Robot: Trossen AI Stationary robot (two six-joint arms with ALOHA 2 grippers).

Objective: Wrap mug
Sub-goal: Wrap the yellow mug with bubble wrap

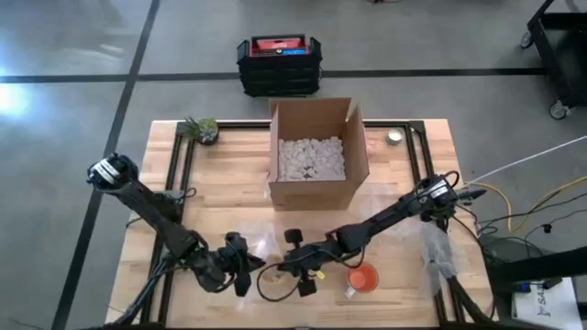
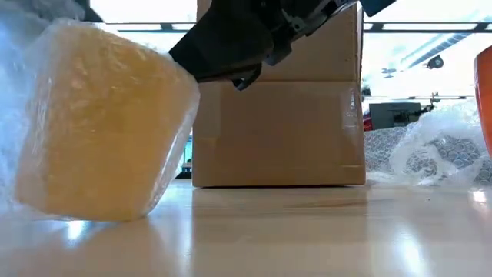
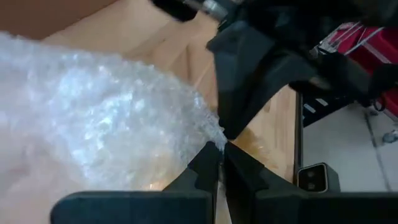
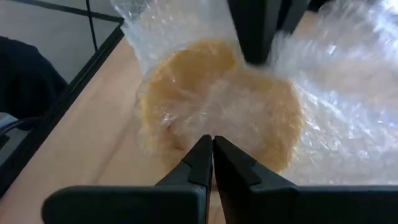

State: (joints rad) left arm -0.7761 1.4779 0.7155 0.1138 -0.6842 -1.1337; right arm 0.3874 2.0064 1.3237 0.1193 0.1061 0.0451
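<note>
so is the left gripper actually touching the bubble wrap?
Touching. In the left wrist view the left gripper has its fingers closed, with an edge of the bubble wrap pinched at their tips.

tilted yellow mug (image 2: 100, 123) in bubble wrap (image 3: 93, 118)

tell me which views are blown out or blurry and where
Low view: windows behind the cardboard box are blown out white, and the bubble-wrapped yellow mug up close looks soft. Left wrist view: the bubble wrap glares white. Right wrist view: the wrapped mug is blurred. High view: evenly lit.
</note>
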